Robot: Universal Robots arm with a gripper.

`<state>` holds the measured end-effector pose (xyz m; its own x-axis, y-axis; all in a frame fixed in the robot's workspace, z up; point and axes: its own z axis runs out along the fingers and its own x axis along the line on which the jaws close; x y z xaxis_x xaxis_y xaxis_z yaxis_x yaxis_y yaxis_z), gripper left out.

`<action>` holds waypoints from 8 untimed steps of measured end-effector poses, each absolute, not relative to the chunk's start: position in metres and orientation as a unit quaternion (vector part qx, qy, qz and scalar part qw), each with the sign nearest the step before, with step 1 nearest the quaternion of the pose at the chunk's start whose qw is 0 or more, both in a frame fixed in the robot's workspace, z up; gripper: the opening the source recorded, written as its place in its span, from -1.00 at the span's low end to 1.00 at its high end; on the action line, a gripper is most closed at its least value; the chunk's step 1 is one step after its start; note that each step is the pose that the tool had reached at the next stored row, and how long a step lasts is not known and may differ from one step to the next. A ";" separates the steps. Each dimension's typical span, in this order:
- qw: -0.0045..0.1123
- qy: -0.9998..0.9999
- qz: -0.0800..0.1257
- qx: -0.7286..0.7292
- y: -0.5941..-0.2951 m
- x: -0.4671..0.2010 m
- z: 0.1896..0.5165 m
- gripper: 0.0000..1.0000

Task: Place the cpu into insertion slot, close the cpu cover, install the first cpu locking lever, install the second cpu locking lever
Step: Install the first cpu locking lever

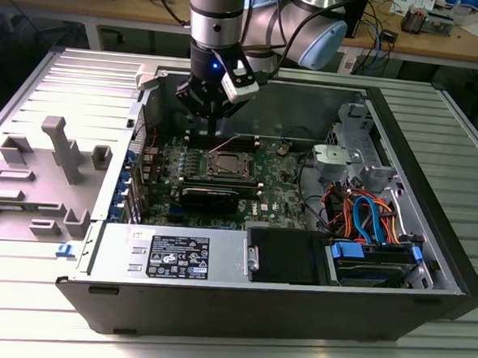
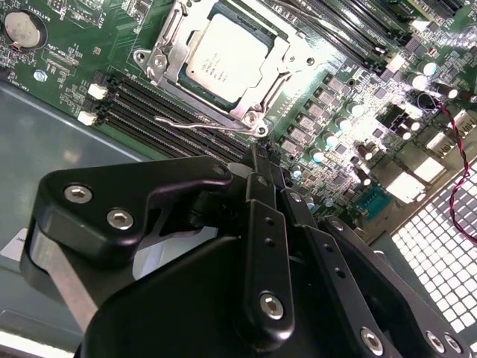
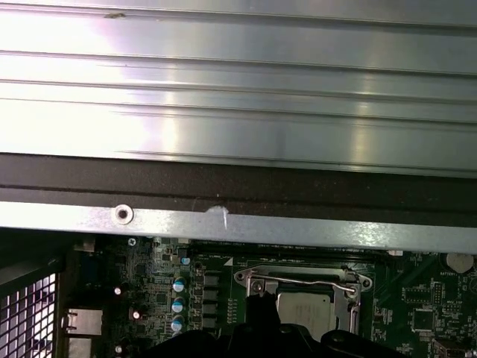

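The cpu [image 2: 222, 61] lies flat in the insertion slot [image 1: 226, 165] on the green motherboard, its silver-grey top facing up. The cpu cover [image 2: 165, 54] is down around it as a silvery frame. A thin wire locking lever [image 2: 200, 124] runs along one side of the socket, and in the first wrist view the locking lever [image 3: 302, 283] crosses the socket's edge. My gripper [image 2: 258, 155] hangs just above the board beside the socket, its black fingertips together right at the lever's end. In the exterior view my gripper [image 1: 213, 130] is over the socket's far edge.
Long black memory slots [image 2: 171, 112] lie beside the socket, and a black graphics card [image 1: 210, 197] sits just in front of it. The case wall [image 3: 238, 224] rises close behind. Cables [image 1: 367, 215], a drive cage [image 1: 346, 153] and the power supply [image 1: 169, 256] fill the case.
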<state>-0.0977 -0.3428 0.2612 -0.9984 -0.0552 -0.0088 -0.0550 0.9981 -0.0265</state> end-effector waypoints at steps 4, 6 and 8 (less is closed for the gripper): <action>0.005 1.000 -0.013 -0.028 -0.343 -0.098 0.261 -0.79; 0.005 1.000 -0.013 -0.028 -0.343 -0.098 0.261 -0.79; 0.005 1.000 -0.013 -0.027 -0.343 -0.098 0.260 -0.79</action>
